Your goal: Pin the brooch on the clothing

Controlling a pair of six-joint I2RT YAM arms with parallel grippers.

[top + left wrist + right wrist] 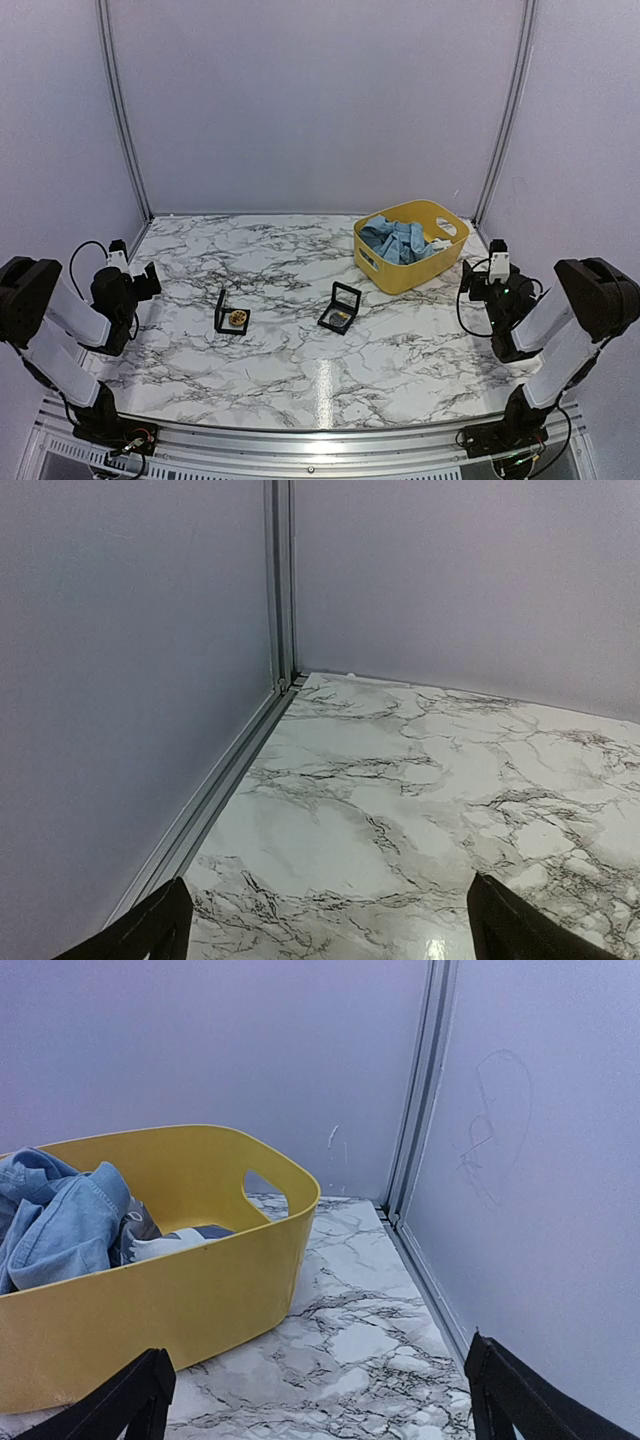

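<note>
Left end effector (330,930), right end effector (320,1400): spread, empty | crumpled light-blue cloth shirt (398,240): likely limp; pinch its top fold.

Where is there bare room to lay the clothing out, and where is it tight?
Free: back-left marble between the left end effector and yellow basket; the near strip before both black cases. Crowded: back right, where the basket of clothing nears the right end effector.
</note>
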